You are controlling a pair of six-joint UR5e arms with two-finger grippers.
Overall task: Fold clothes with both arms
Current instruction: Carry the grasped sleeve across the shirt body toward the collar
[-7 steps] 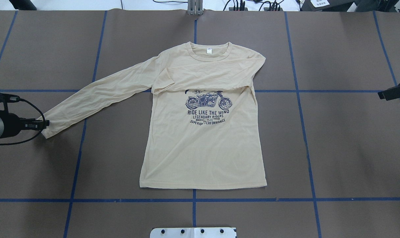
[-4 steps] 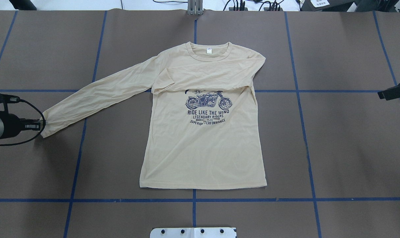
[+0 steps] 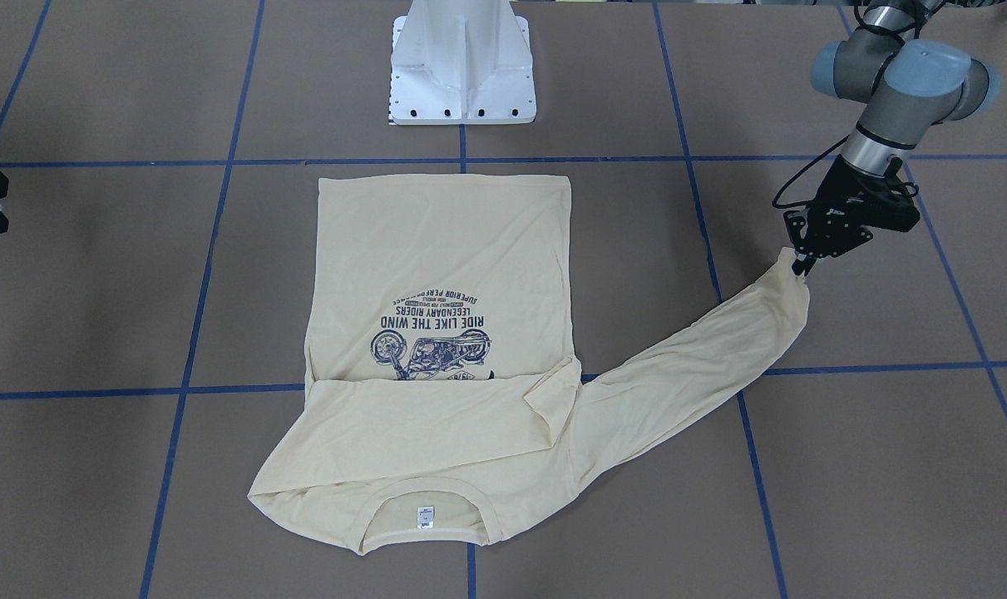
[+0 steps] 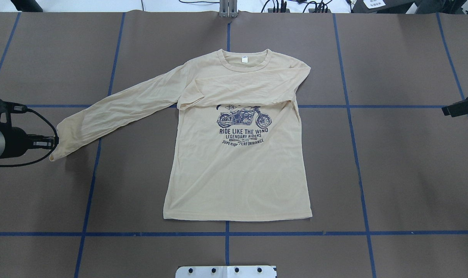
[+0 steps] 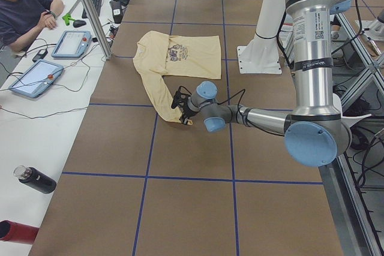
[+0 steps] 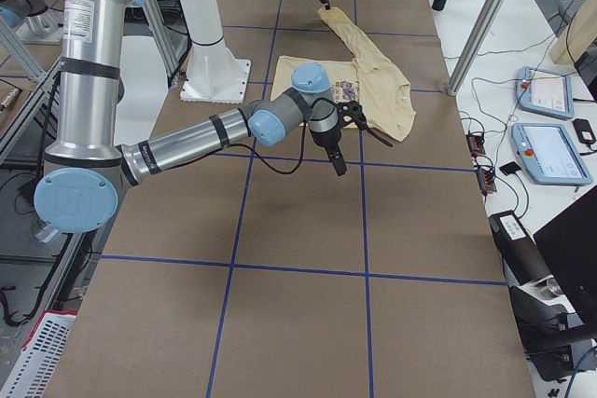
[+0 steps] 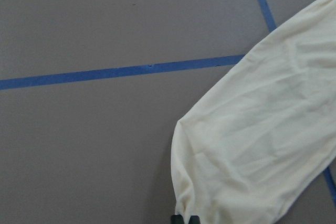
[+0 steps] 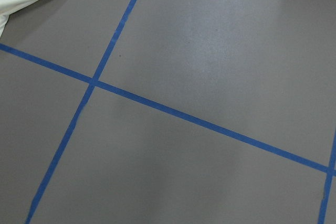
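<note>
The shirt [image 4: 237, 173] lies flat mid-tabletop [image 4: 392, 173], long axis 12 to 6, collar at 12. 1 sleeve [image 4: 121, 108] runs toward 8, its cuff clamped in the left end effector [image 4: 51, 143]. The right end effector [image 4: 460, 106] hangs at 3, well apart; its jaws are open.

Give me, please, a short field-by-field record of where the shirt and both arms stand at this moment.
garment: pale cream-yellow long-sleeved knit shirt, flat on the table, motorcycle print up, collar on the side away from the robot
extended sleeve: stretched out toward the left arm, cuff end appears raised a little
other sleeve: folded across the chest
left tool: shut on the extended sleeve's cuff
right tool: apart from the shirt, over bare table; open
surface: brown table with blue tape grid
</note>
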